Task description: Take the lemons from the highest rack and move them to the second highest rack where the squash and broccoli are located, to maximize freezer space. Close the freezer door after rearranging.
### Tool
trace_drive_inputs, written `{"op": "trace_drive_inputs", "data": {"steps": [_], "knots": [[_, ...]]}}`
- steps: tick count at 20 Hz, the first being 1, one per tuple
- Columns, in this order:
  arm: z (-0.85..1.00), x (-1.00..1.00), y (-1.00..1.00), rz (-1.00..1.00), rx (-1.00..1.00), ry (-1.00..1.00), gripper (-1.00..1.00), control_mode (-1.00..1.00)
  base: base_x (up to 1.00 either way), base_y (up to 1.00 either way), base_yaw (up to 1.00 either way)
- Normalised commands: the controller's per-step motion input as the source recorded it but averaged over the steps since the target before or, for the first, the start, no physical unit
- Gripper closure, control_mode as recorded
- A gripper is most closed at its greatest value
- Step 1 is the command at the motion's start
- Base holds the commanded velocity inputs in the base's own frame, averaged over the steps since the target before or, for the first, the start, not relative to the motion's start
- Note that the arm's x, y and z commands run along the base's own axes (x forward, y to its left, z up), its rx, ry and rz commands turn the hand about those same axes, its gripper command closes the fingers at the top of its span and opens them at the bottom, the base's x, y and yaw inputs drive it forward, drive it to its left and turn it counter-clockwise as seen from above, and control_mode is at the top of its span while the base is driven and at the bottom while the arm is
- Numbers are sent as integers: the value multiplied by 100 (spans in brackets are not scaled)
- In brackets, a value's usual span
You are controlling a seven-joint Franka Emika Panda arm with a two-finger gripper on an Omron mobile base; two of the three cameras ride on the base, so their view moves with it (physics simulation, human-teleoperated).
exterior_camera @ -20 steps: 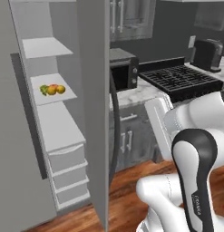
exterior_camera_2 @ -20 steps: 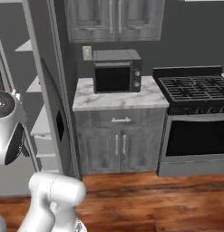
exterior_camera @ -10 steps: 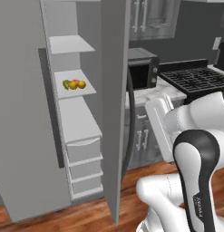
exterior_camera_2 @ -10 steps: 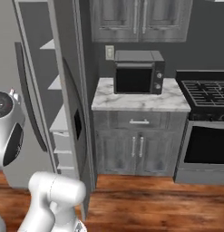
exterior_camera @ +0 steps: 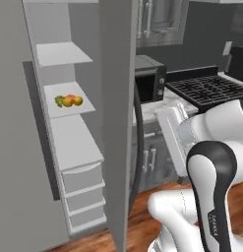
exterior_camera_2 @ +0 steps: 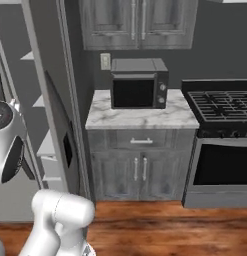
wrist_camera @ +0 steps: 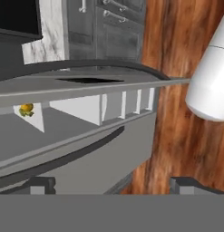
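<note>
Beside the microwave (exterior_camera: 150, 78), to its left, stands the open freezer (exterior_camera: 69, 142), and on one of its white shelves (exterior_camera: 69, 106) sits a small cluster of produce (exterior_camera: 69, 101): yellow and orange rounds with a bit of green against them. From the base I cannot sort lemons from their neighbours in that heap, nor say for sure which rack this counts as; the shelf above (exterior_camera: 61, 53) looks bare. The freezer door (exterior_camera: 118, 113) stands edge-on between my arm and that shelf, its dark handle (exterior_camera: 137, 142) curving down the near side.

My jaws (wrist_camera: 112, 183) point across the door edge, the two tips well apart with nothing between them. Through the hand camera the yellow cluster (wrist_camera: 26, 109) shows small and far back on its shelf, well away from my tips.

I judge the lemons to be light, firm and smooth-skinned, rounded enough to roll or squirt free of a skewed pinch. I would close across the widest middle of one fruit, gently, and lift it clear of the others beside it.
</note>
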Motion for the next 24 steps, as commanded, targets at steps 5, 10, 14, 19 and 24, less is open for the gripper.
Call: {"op": "trace_drive_inputs", "data": {"steps": [5, 10, 14, 19, 24], "knots": [[0, 0, 0, 0, 0, 0, -100, 100, 0, -100, 49], [0, 0, 0, 0, 0, 0, -100, 100, 2, -100, 47], [0, 0, 0, 0, 0, 0, -100, 100, -52, -93, 54], [0, 0, 0, 0, 0, 0, -100, 100, -2, -14, 94], [0, 0, 0, 0, 0, 0, -100, 100, -2, -4, 99]]}}
